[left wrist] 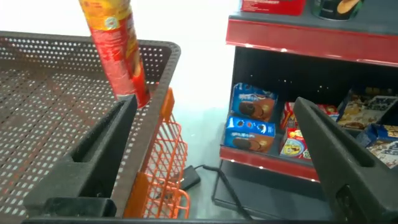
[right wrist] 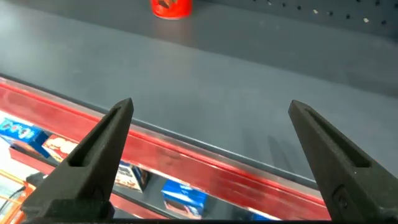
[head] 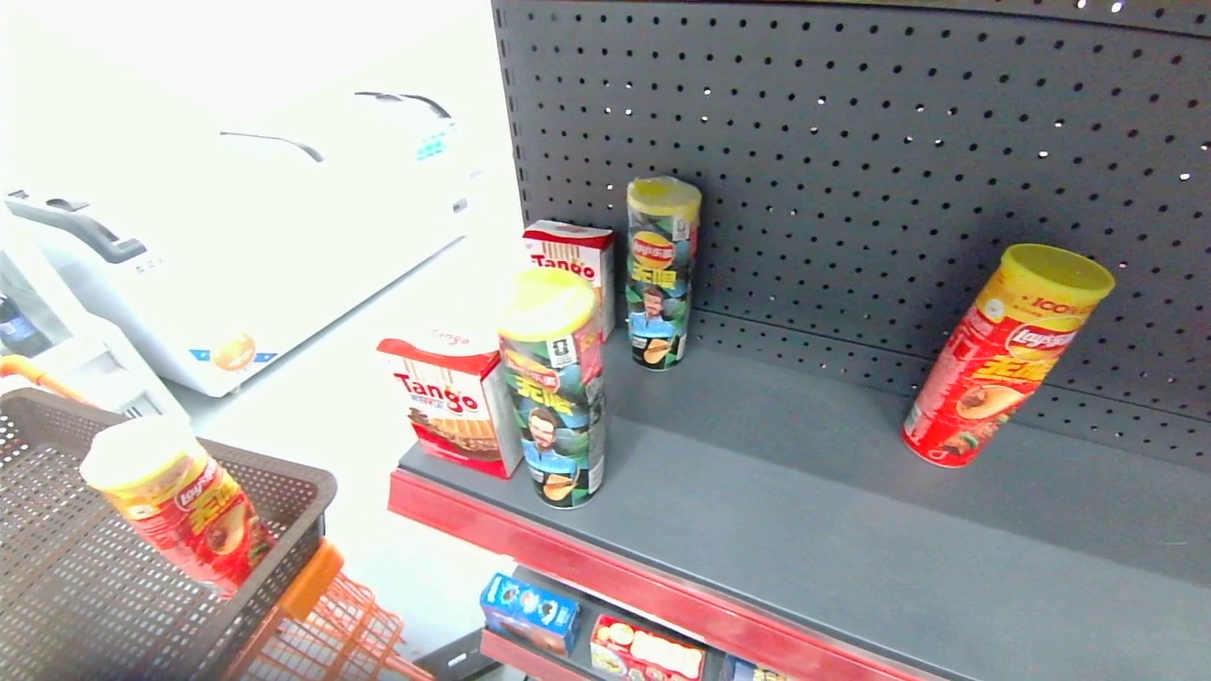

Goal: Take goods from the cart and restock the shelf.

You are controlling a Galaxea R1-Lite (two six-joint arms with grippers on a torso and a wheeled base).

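Shelf [right wrist: 249, 68], left tool [left wrist: 214, 102], right tool [right wrist: 210, 104] spread, empty

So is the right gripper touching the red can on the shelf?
Apart. In the right wrist view, bare shelf lies between the right gripper and the red can at the back.

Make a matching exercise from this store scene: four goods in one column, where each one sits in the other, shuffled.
Goods
1. pale-lidded red can
2. yellow-lidded red can
3. front wafer box
4. blue cookie pack

Places
A. below the grey shelf
B. in the brown basket
C. alone at the grey shelf's right, by the pegboard
D. grey shelf's left front corner, beside a green can

Pairs: 1-B, 2-C, 3-D, 4-A
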